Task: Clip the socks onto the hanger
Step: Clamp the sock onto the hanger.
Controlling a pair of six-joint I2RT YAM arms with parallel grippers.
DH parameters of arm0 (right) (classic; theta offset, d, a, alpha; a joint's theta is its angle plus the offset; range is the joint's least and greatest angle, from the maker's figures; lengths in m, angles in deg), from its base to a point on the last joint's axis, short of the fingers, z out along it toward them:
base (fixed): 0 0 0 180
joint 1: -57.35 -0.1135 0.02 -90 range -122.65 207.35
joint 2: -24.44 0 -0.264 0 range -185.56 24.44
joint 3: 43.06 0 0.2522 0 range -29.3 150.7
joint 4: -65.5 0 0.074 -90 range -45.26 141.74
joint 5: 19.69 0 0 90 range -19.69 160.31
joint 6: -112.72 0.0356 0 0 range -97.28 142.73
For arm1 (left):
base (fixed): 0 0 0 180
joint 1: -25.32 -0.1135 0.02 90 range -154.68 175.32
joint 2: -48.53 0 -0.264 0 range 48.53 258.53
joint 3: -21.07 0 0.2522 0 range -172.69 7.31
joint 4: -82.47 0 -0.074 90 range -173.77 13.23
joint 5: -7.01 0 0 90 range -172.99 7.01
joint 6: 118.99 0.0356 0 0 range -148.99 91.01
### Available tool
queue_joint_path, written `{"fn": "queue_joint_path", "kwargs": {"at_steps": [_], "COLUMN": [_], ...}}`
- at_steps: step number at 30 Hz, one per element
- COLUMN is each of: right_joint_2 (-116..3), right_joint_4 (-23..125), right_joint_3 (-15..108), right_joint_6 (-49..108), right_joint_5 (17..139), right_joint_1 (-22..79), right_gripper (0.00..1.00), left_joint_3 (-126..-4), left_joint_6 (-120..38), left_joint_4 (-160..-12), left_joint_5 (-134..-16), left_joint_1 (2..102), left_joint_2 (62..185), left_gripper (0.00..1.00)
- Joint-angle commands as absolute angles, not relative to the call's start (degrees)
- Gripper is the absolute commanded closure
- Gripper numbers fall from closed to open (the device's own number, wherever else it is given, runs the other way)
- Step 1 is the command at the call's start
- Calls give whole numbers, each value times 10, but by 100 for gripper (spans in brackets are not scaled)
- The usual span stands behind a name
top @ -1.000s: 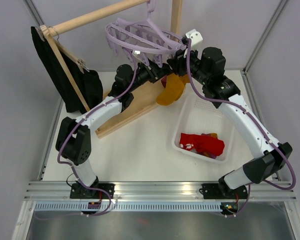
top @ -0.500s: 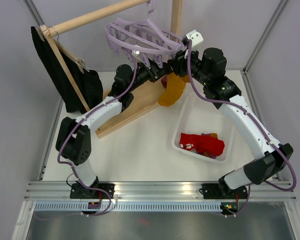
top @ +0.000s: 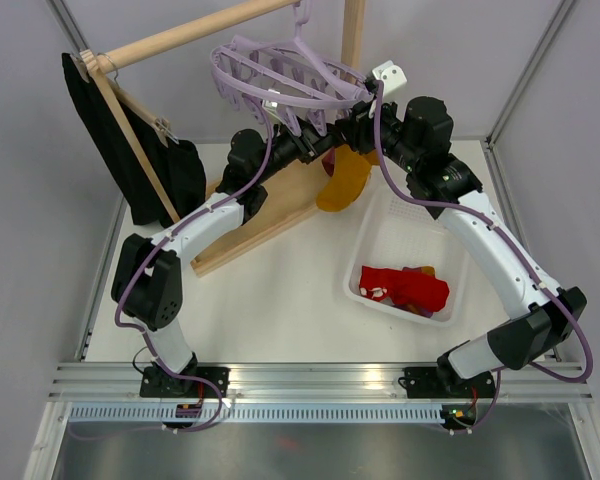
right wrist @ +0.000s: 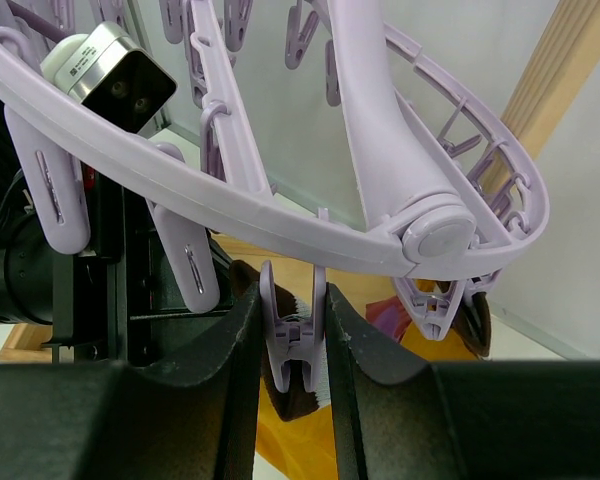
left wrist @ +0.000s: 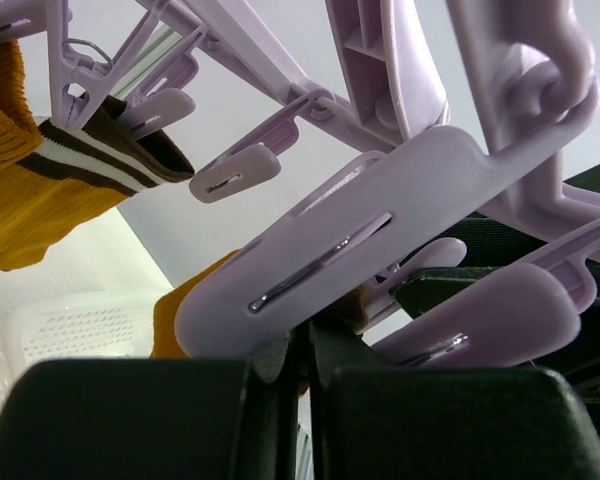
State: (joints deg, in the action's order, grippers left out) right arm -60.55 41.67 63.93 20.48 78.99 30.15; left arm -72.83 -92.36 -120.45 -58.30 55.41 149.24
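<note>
The right gripper [right wrist: 293,372] grasps a peg [right wrist: 294,335] of the lavender hanger [top: 280,72]. The left gripper [left wrist: 305,385] is clenched just beneath another peg, and what it pinches is hidden. A mustard sock [top: 342,182] hangs below the ring, over the white desk [top: 270,290]. More socks [top: 405,288] lie in the basket [top: 405,235]. From above, both grippers are lost under the ring, and pale walls [top: 20,250] stand close around the desk.
</note>
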Motion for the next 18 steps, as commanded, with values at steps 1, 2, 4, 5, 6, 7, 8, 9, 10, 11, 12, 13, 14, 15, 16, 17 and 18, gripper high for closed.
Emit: {"fn": "queue_joint_path", "kwargs": {"at_steps": [1, 2, 4, 5, 6, 7, 8, 9, 10, 11, 12, 13, 14, 15, 16, 17, 18], "right_joint_2": [-582, -581, -578, -576, -575, -573, -574, -574, -573, -572, -572, -571, -570, -571, -571, -571, -570], "right_joint_4": [426, 427, 429, 430, 431, 431, 431, 430, 431, 432, 433, 433, 434, 434, 433, 434, 434], "right_joint_3": [637, 635, 634, 631, 629, 629, 630, 629, 629, 628, 628, 628, 626, 625, 625, 624, 624], "right_joint_6": [196, 195, 193, 193, 192, 191, 190, 189, 189, 189, 189, 189, 189, 190, 190, 190, 189], "right_joint_5": [787, 785, 780, 777, 776, 776, 774, 773, 772, 772, 772, 772, 773, 774, 775, 775, 775], "right_joint_1": [304, 303, 304, 303, 304, 304, 303, 304, 303, 303, 304, 304, 303, 304, 304, 304, 303], "right_gripper": [100, 100, 100, 100, 100, 100, 100, 100, 100, 100, 100, 100, 100, 100, 100, 100, 100], "left_joint_3": [-732, -731, -728, -728, -728, -725, -724, -723, -721, -721, -721, -721, -721, -721, -721, -721, -721], "left_joint_6": [-945, -945, -946, -946, -946, -946, -947, -948, -947, -948, -949, -949, -950, -950, -951, -952, -953], "left_joint_4": [-1251, -1252, -1253, -1253, -1253, -1254, -1255, -1256, -1257, -1257, -1259, -1259, -1259, -1260, -1260, -1260, -1261], "left_joint_5": [-565, -565, -565, -565, -564, -564, -565, -564, -564, -564, -564, -564, -564, -563, -563, -561, -561], "left_joint_1": [552, 552, 552, 552, 552, 552, 552, 552, 552, 552, 552, 552, 552, 552, 552, 552, 552], "left_joint_2": [1474, 1472, 1470, 1470, 1468, 1466, 1465, 1464, 1463, 1463, 1462, 1462, 1462, 1462, 1463, 1463, 1464], "left_gripper": [98, 98, 98, 98, 98, 98, 98, 98, 98, 98, 98, 98, 98, 98, 98, 98, 98]}}
